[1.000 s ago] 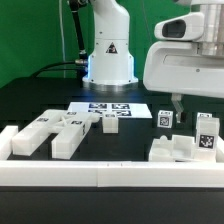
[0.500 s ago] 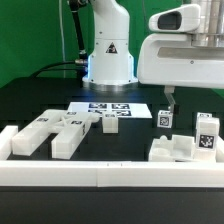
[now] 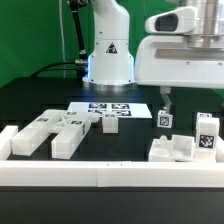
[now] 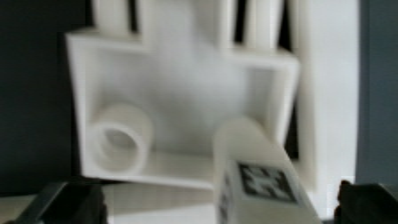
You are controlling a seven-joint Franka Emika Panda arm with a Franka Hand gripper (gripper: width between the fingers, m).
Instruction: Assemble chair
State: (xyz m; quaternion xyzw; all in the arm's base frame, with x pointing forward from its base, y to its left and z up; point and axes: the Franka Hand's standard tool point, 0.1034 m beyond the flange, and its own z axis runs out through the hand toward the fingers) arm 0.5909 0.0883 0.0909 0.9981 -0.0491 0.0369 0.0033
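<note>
Loose white chair parts lie on the black table. A cluster of chunky pieces (image 3: 48, 132) sits at the exterior view's left, and a small tagged piece (image 3: 110, 122) lies near the middle. A tagged block (image 3: 163, 117) and a grooved part (image 3: 178, 148) with a tagged post (image 3: 206, 135) sit at the right. My gripper (image 3: 168, 102) hangs open just above the tagged block and holds nothing. In the wrist view, a flat white part with a round hole (image 4: 169, 100) fills the frame. A tagged post (image 4: 267, 180) rises in front of it, between my spread fingertips (image 4: 75, 200).
The marker board (image 3: 92, 106) lies flat behind the left cluster. The robot's white base (image 3: 108, 55) stands at the back centre. A white rail (image 3: 110, 175) runs along the table's near edge, with a green backdrop behind.
My gripper has shifted toward the exterior view's left and risen slightly. Its jaws have spread a little wider. The parts on the table have not moved.
</note>
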